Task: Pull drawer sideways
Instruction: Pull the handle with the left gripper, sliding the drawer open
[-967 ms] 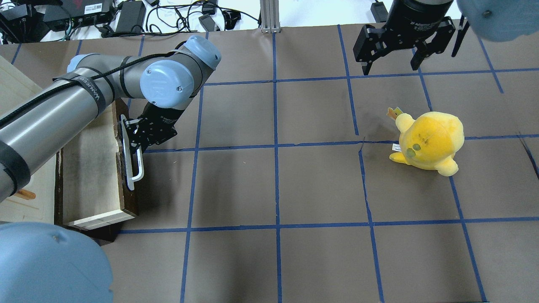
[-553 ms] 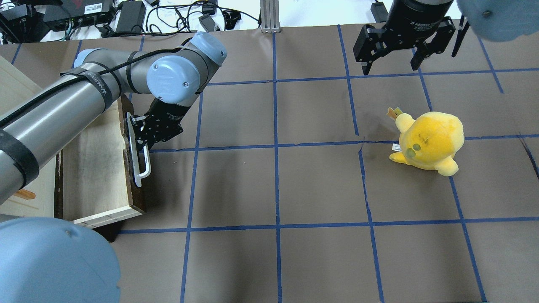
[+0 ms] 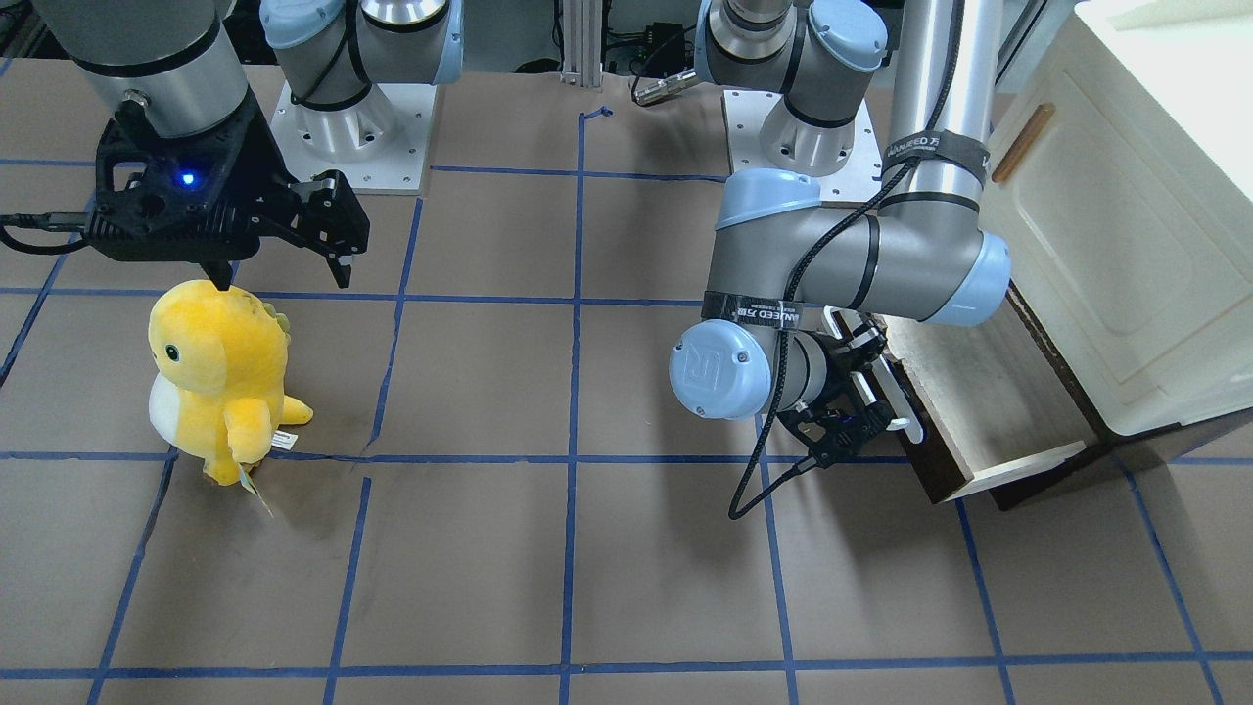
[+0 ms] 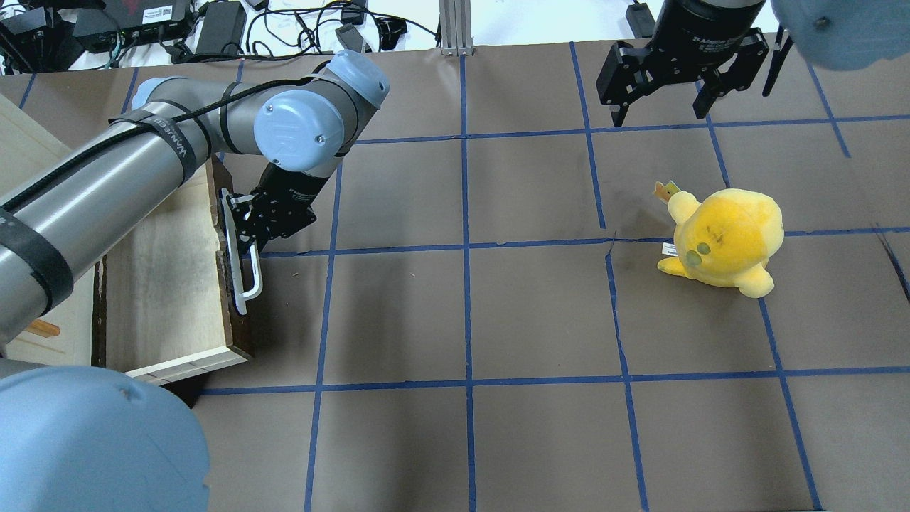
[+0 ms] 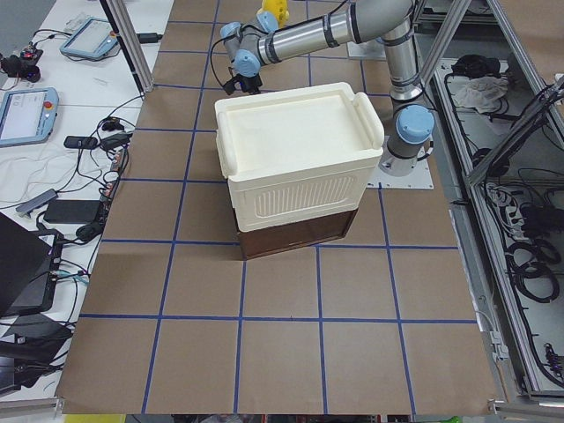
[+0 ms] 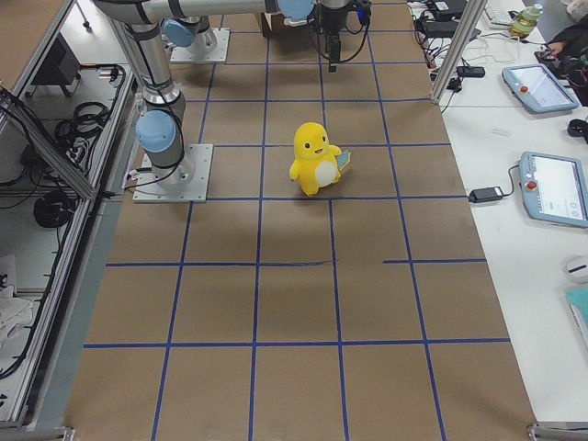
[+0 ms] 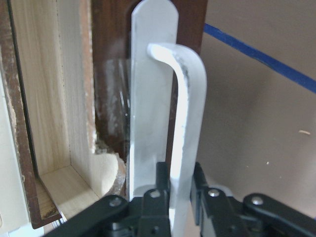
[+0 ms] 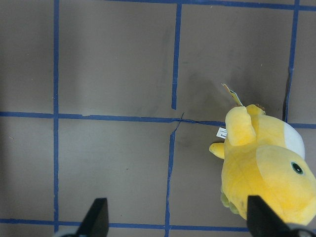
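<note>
The drawer (image 4: pixel 163 284) stands pulled out of the cream-white cabinet (image 3: pixel 1126 196) at the table's left, its pale wood interior showing behind the dark brown front panel. My left gripper (image 4: pixel 250 238) is shut on the white bar handle (image 4: pixel 252 284) near its far end. The left wrist view shows the handle (image 7: pixel 190 123) clamped between the fingers (image 7: pixel 160 190). In the front-facing view the left gripper (image 3: pixel 861 390) sits at the drawer (image 3: pixel 989 392) front. My right gripper (image 4: pixel 661 107) is open and empty, held above the table at the far right.
A yellow plush toy (image 4: pixel 725 238) stands on the right half of the brown, blue-taped table, below the right gripper; it also shows in the right wrist view (image 8: pixel 266 168). Cables and power bricks (image 4: pixel 220 28) lie beyond the far edge.
My left gripper has moved to the right with the handle in it, and the drawer has slid further out of the cabinet. The right arm has not moved.
</note>
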### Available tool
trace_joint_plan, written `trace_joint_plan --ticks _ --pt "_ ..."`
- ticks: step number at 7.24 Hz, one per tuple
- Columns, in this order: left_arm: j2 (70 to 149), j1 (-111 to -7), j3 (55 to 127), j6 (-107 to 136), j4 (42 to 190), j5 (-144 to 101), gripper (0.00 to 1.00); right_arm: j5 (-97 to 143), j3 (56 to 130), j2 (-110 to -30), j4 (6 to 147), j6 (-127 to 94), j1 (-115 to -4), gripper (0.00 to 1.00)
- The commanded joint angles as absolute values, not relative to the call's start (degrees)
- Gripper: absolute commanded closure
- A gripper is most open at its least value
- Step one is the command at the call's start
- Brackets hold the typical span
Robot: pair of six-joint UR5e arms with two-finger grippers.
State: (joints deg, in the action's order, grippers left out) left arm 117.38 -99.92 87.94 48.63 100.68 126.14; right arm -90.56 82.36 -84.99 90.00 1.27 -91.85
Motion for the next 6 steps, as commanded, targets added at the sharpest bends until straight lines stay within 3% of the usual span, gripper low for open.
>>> trace_joint_plan --ticks 1,6 --pt "117.16 -100.55 87.98 48.52 100.46 126.38 0.0 -90.53 82.35 -84.99 90.0 1.23 -91.85 0.0" --pt "111.9 -100.81 83.94 40.38 100.64 120.77 0.0 -90.53 82.35 -84.99 90.0 1.32 -91.85 0.0"
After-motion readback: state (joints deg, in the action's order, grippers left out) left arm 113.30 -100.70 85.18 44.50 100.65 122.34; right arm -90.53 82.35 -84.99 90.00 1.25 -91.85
